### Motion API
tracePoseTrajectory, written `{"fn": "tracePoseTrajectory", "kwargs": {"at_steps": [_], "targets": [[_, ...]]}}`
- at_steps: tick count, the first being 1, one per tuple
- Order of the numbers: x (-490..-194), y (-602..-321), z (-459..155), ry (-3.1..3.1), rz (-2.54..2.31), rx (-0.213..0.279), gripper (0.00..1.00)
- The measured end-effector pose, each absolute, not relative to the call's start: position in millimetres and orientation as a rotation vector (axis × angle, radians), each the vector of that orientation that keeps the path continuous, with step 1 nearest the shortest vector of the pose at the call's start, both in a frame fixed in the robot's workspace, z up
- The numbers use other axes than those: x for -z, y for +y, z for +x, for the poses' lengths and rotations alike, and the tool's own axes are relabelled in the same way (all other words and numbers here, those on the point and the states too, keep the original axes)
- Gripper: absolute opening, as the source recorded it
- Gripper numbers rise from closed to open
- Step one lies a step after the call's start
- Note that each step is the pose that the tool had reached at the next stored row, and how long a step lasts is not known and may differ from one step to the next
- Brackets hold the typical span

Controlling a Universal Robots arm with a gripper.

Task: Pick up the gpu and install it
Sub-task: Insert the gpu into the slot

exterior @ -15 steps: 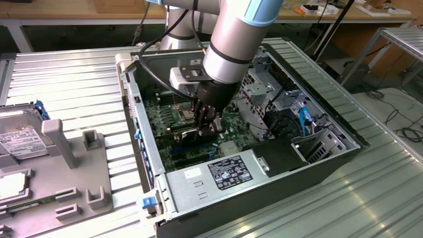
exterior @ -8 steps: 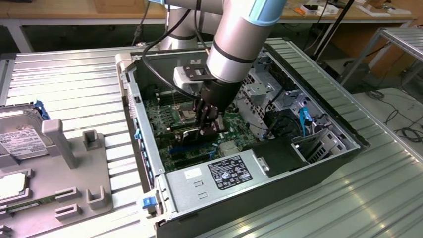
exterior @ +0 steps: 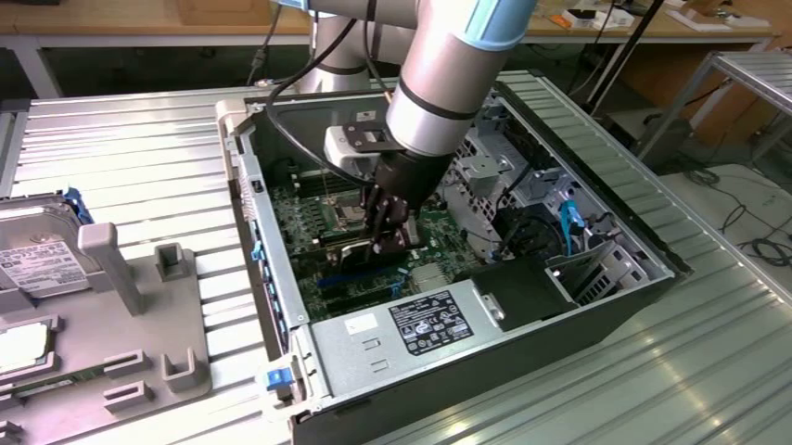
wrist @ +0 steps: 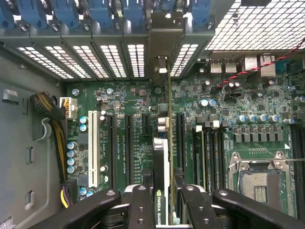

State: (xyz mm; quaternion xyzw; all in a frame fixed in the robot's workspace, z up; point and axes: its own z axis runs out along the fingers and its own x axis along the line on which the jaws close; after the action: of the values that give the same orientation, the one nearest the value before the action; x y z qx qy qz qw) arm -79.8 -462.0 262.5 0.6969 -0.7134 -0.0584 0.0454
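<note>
One arm reaches down into one open computer case (exterior: 619,306) lying on its side on the ribbed metal table (exterior: 136,148). The claw (exterior: 393,232) hangs low over the green motherboard (exterior: 310,209), its two dark fingers (wrist: 143,205) closed partway on the gpu (wrist: 162,167). In the wrist view the card stands on edge between those fingers, seen from above as one thin strip with a green-and-white label near the claw, and it runs away toward the rear wall of the case, where its metal bracket (wrist: 164,45) meets the row of slot covers. The card sits right over the motherboard's expansion slots; whether its edge is seated in a slot cannot be told.

Beside the card the wrist view shows one long white slot (wrist: 93,148) and several dark slots. One empty processor socket (wrist: 259,183) with its metal frame lies on the far side of the memory slots. One power supply (exterior: 409,329) with a black label fills the near corner of the case in the exterior view.

At the exterior view's left, one grey fixture tray (exterior: 148,343) sits on the table, and one silver hard drive (exterior: 37,255) with a white label rests in it.
</note>
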Motion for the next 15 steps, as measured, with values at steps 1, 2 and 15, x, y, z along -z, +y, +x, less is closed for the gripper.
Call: {"fn": "tracePoseTrajectory", "kwargs": {"at_steps": [1, 2, 15], "targets": [[-262.4, -462.0, -79.8, -2.178, 2.128, 0.178, 0.27], [-262.3, -462.1, -79.7, -2.178, 2.128, 0.178, 0.27], [-261.8, -462.0, -79.7, -2.178, 2.128, 0.181, 0.27]]}}
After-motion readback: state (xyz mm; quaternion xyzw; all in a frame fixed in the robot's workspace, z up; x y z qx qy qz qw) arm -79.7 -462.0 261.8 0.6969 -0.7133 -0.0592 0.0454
